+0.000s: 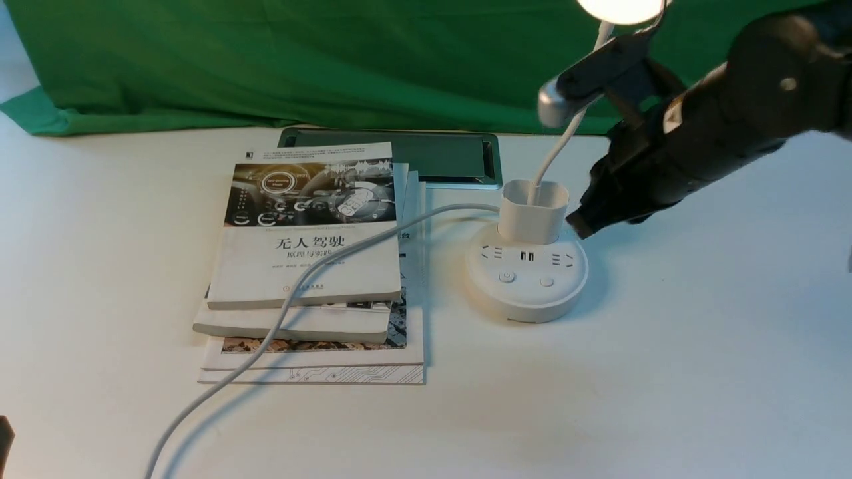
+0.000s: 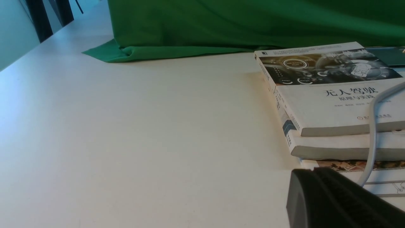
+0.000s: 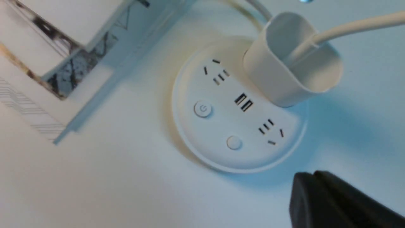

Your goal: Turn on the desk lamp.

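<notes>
Glowing desk lamp (image 1: 526, 276), head cropped.

Table (image 1: 665, 372): white, matte, spreads under and all round the right gripper (image 1: 578, 223). Green cloth (image 1: 333, 60): backdrop well beyond the gripper, spanning the far edge, its creased hem lying on the tabletop. Dark panel with silver rim (image 1: 426, 156): lying flat on the table, beyond the gripper and to its left. Far off past the cloth's left corner, a pale wall (image 2: 12, 38) with dark upright strips (image 2: 41, 15). Light soft; shadows faint.
</notes>
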